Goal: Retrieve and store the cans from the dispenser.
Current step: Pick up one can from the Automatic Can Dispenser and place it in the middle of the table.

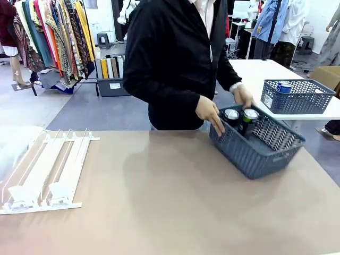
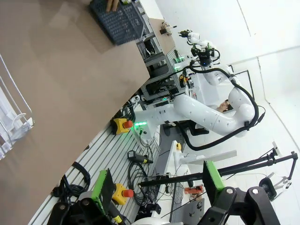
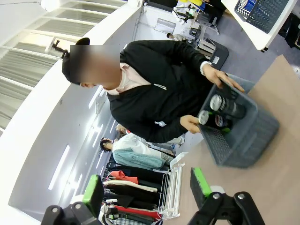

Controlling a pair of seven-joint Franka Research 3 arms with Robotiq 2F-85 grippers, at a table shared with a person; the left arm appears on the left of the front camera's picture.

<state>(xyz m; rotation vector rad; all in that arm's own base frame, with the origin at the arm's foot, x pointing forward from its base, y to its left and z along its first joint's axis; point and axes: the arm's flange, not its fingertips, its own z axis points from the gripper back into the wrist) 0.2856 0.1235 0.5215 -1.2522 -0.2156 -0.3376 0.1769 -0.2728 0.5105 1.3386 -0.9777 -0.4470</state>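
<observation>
Standing at the far side of the table (image 1: 159,202), a person in a black jacket has both hands on a dark grey basket (image 1: 260,146): one hand (image 1: 209,112) on its near-left rim, the other hand (image 1: 243,96) at the far rim. Two cans (image 1: 240,118) stand upright inside the basket, silver tops up, one dark, one with green by its top; exact print too small to tell.

Left gripper (image 2: 157,187): jaws wide apart, nothing between the green pads (image 2: 103,187). Past the fingertips lie floor, cables and the other white arm (image 2: 206,117); the table edge runs well off to the upper left of the jaws, the basket (image 2: 117,21) far beyond them at the top.

Right gripper (image 3: 147,187): jaws spread wide, empty. Basket with the cans (image 3: 220,110) sits ahead and to the right of the fingers, well apart, held by the person.

Dispenser (image 1: 50,170), white sloped rail rack, lies at the table's left side, lanes bare. In the right wrist view its end (image 3: 171,187) shows between the two fingers, farther off. In the left wrist view its clear stops (image 2: 14,117) sit far left of the jaws.

A second basket (image 1: 297,95) on a white table behind holds a blue can (image 1: 284,86).
</observation>
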